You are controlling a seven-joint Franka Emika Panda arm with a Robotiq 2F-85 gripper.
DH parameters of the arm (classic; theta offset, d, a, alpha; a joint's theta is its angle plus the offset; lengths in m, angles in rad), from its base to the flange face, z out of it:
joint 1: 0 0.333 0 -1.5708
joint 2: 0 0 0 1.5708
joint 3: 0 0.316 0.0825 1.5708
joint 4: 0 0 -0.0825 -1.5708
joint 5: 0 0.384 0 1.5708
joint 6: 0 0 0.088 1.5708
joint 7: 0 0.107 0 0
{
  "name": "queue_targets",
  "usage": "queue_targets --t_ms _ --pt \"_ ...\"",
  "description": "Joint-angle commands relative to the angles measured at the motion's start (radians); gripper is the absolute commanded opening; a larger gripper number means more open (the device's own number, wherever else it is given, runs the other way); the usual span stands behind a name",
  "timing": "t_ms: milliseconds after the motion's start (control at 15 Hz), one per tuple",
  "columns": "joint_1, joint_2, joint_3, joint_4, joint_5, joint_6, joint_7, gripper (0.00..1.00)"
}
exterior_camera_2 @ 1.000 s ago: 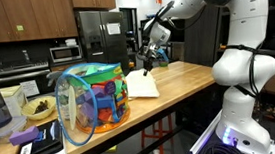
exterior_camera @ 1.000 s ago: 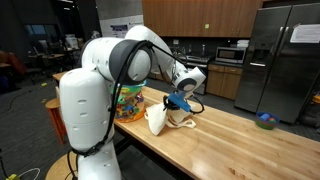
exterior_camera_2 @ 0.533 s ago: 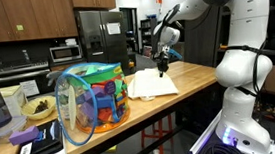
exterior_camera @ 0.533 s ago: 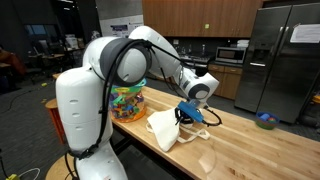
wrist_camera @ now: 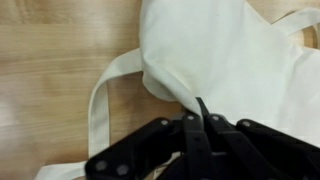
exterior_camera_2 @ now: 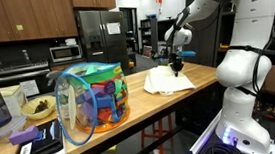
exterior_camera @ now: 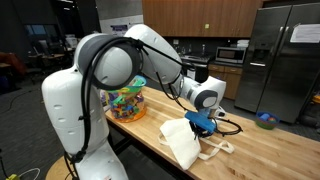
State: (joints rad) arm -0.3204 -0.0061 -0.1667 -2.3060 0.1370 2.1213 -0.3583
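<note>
The gripper has its black fingers pressed together, pinching a fold of the cream-white fabric tote bag. The bag lies crumpled on the light wooden surface. Its strap lies flat alongside, apart from the colourful toy-filled mesh basket.

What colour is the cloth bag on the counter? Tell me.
The cloth bag is cream white; wrist view.

Tote bag lies flat on counter, with the gripper at its edge. Toy hamper stands on the same counter, well apart, behind the arm. Bowl sits toward the opposite end.
</note>
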Motion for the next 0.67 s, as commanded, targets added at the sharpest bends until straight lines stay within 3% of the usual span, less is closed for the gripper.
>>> queue_targets --t_ms 0,267,600 --pt "0.014 -0.069 -0.05 -0.066 -0.171 0.122 0.153 0.01" --pt "0.008 -0.06 -0.068 -0.096 -0.387 0.299 0.362 0.01" --pt "0.018 0.001 -0.063 -0.062 -0.584 0.43 0.557 0.01"
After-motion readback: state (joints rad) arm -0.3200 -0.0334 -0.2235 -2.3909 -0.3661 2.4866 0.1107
